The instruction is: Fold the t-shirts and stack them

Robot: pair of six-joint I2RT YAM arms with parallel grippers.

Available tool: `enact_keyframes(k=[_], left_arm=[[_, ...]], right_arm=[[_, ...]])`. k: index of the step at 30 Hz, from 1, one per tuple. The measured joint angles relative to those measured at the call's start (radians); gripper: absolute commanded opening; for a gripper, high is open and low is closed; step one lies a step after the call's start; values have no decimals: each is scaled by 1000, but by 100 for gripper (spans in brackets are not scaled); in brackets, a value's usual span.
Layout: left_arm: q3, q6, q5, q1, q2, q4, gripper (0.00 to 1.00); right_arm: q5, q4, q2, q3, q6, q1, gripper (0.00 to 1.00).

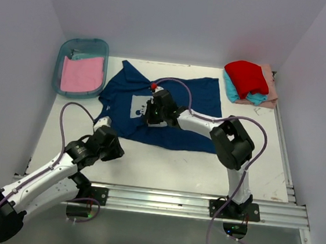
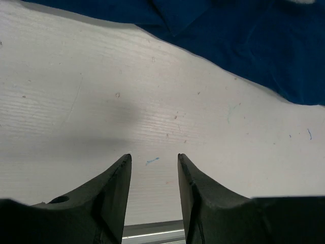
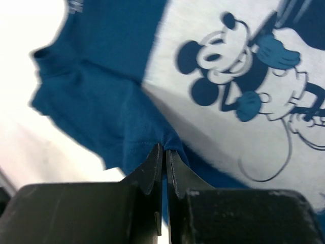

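Fingers first, from above: pinches navy shirt (image 1: 191, 104) with right gripper (image 1: 152, 111) at the print (image 1: 137, 105), mid table (image 1: 164, 166); hangs left gripper (image 1: 107, 138) by the near-left hem, off the cloth. Shows pink shirt (image 1: 82, 74) in bin (image 1: 61, 59) at far-left corner, folded stack (image 1: 249, 78) at far-right corner.

From left wrist: holds fingers (image 2: 119, 185) half apart on nothing, over bare, scuffed tabletop.

From right wrist: clamps fingers (image 3: 150, 170) tight on a raised ridge of thin, limp jersey beside the smooth cartoon square.

Lift low, draw slowly across, lay the fold flat; pin the hem with the left to stop bunching.
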Motion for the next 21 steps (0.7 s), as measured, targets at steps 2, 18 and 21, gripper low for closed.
enact_keyframes(k=[2,18,21], left_arm=[[-1,0,0,-2,10,7,46],[-33,57,-116,-10,134,372,51],[6,56,-167,-10,267,417,50]], right_arm=[[20,-26,35,16,-13,-7,8],[41,-52,-117,-137,-75,2,71],[74,-95,-250,-170,-96,2,73]])
